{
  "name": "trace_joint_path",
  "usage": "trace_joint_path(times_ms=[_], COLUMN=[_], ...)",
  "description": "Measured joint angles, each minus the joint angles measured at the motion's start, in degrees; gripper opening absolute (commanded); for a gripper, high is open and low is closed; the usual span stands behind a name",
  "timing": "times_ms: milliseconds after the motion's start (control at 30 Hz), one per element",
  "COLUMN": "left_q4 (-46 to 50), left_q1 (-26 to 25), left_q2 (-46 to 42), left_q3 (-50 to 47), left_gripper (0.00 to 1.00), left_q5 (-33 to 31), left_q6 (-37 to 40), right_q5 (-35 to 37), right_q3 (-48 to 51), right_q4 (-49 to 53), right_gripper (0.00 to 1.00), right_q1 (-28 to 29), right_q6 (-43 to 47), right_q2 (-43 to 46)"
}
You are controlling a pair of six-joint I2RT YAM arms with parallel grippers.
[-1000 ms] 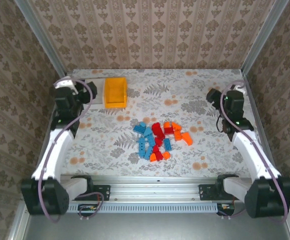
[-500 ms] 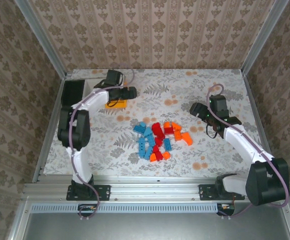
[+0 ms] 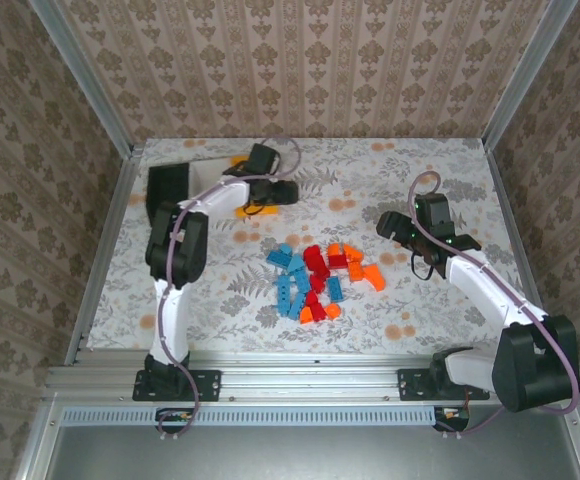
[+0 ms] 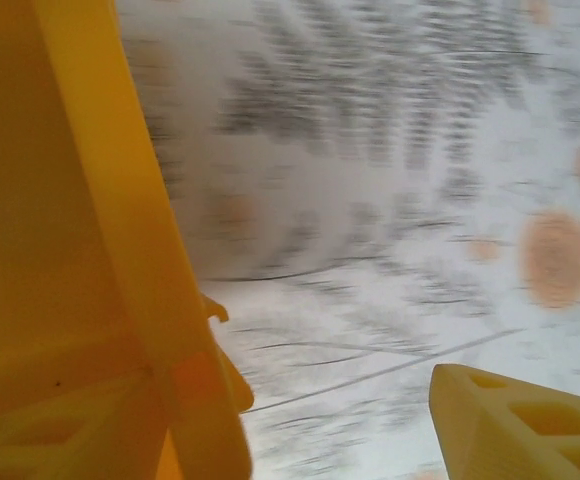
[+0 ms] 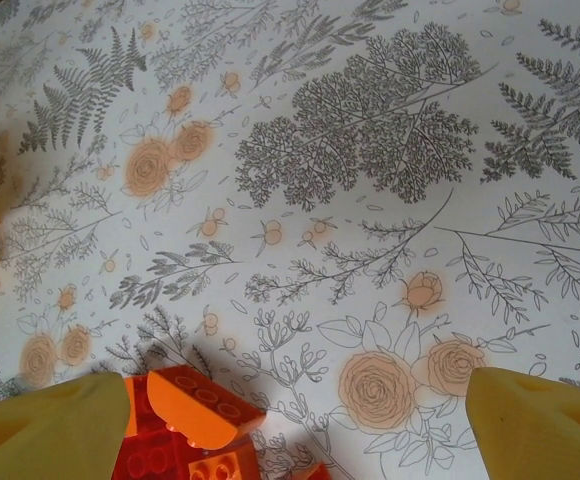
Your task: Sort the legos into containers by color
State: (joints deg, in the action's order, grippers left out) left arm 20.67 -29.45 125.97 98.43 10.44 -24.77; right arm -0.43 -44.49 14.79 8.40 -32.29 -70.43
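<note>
2 containers can be made out at the far left of the flowered worktop (image 3: 210, 290): a white bin (image 3: 168, 185) near the left rail and, to its right, an orange-yellow bin (image 3: 252, 210). The left arm lies across the stretch between them. The left gripper (image 3: 280, 190) sits over the orange-yellow bin's right edge. From the left wrist, that bin's smooth yellow wall (image 4: 60, 200) stands close on the left, and 1 yellow finger (image 4: 515, 425) shows low on the right with blurred worktop between. This gripper is released, not clamped on the wall.

About 20 legos (image 3: 318, 278) lie in 1 loose heap at mid-worktop, well apart from the bins. Roughly 7 are light blue, mostly on the heap's left. Roughly 5 are red, in its middle, and roughly 6 are orange, toward its right and near edge. They overlap, so the counts are not exact. Each is a small studded brick, and some are long and narrow.

At the right, the right gripper (image 3: 390, 222) hangs just beyond the heap's far right corner, released, with nothing in it. Its 2 yellow fingertips (image 5: 50, 425) are spread wide, and orange and red bricks (image 5: 195, 400) lie beside the left 1.
</note>
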Motion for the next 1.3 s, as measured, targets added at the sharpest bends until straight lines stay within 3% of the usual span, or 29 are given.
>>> trace_joint_path(times_ms=[100,267,333,400,633,767,833,967,1300], left_q4=[-2.19,-4.85,-5.57,-7.37,-8.76,-10.51,-11.37,-14.05,-15.58], left_q1=[-5.49,-13.14,-15.10,-15.72,-13.53,-10.47,-8.39,-3.43,2.47], left_q2=[3.08,7.08,7.06,7.06,5.20,-1.14,-5.86,-16.02,-42.62], left_q3=[3.61,9.22,9.75,10.10,10.45,6.86,3.67,-3.06,-33.62], left_gripper=[0.68,0.78,0.83,0.98,1.00,1.00,1.00,1.00,1.00], left_q5=[2.89,6.97,8.63,10.47,12.52,13.81,14.40,16.11,14.73], left_q6=[-2.12,-4.59,-5.25,-5.92,-6.82,-7.04,-7.19,-7.43,-6.97], right_q5=[0.02,1.36,2.12,2.82,3.34,3.10,2.86,1.60,0.37], right_q3=[1.92,2.38,2.38,2.38,2.38,1.55,-0.63,-6.60,-19.78], right_q4=[-0.24,-0.20,-0.22,-0.22,-0.44,-0.22,0.13,-0.09,0.26], right_gripper=[0.86,0.86,0.86,0.86,0.83,0.79,0.70,0.42,0.24], right_q1=[-0.11,-0.28,-0.28,-0.31,-0.20,1.70,3.54,6.45,7.50], right_q6=[-1.20,-2.23,-2.43,-2.45,-2.51,-2.21,-1.55,-0.46,0.61], right_q2=[0.66,1.07,1.73,2.21,1.81,-1.55,-5.07,-13.33,-29.68])
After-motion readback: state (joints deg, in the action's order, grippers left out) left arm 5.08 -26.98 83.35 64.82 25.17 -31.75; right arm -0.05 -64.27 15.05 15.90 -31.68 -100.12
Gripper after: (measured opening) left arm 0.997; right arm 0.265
